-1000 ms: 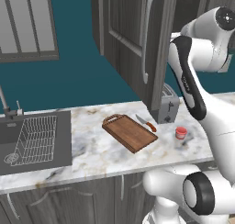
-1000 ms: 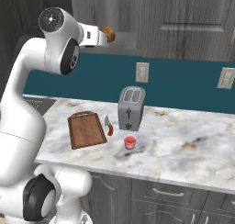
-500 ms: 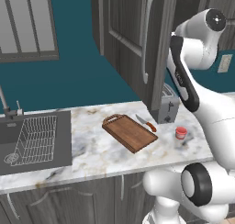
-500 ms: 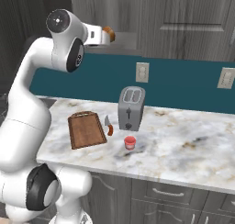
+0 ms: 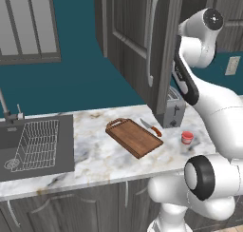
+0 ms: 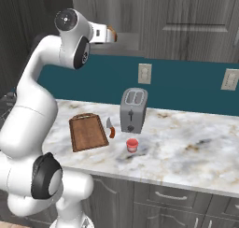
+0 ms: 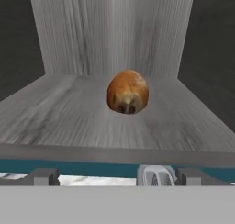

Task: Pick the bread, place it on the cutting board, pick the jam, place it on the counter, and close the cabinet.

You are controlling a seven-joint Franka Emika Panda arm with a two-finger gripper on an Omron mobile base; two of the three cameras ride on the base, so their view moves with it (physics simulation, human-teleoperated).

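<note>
Gripper (image 7: 117, 176) is hovering open and empty before the cabinet (image 7: 114, 122) shelf, bread (image 7: 128, 92) sitting mid-shelf between its fingertips' line.

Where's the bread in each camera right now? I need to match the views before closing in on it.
Left base view: the open cabinet door stands in front of the shelf that holds the bread.
Right base view: bread at upper left, just past the hand, on the cabinet shelf.
Hand view: bread at centre, lying on the grey shelf.
Shared landmark: the dark grey cabinet above the toaster.
</note>
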